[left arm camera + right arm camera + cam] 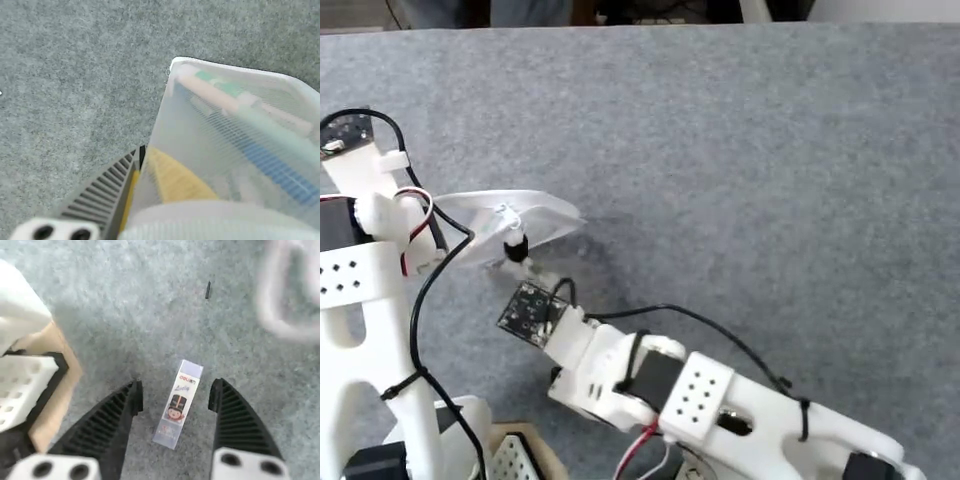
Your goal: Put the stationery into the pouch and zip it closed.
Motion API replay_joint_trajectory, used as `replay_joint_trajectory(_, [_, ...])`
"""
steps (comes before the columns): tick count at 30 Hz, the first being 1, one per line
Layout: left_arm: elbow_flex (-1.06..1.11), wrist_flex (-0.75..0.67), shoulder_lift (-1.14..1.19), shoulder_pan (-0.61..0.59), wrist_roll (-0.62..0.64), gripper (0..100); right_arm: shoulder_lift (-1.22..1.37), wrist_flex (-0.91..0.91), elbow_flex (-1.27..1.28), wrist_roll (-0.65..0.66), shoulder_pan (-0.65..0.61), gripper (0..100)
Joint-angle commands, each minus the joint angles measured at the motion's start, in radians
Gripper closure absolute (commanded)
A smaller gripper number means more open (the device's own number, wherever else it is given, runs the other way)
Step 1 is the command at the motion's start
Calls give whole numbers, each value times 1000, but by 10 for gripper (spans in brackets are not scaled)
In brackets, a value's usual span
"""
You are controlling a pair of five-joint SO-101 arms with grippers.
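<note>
Stationery box between spread right jaws

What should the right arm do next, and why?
Probably lower the right gripper and close on the small clear case: it lies on the table between the open fingers, outside the pouch that the left gripper holds.

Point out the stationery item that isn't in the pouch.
The small clear case, lying on the table between the right gripper's open jaws. The pens are inside the pouch.
</note>
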Motion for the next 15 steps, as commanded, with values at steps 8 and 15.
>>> replay_joint_trajectory(8, [53,8,118,-22,-2,971,239,-210,1,5,-6,774])
replay_joint_trajectory(15, [54,8,118,-22,-2,971,412,-347,1,12,129,892])
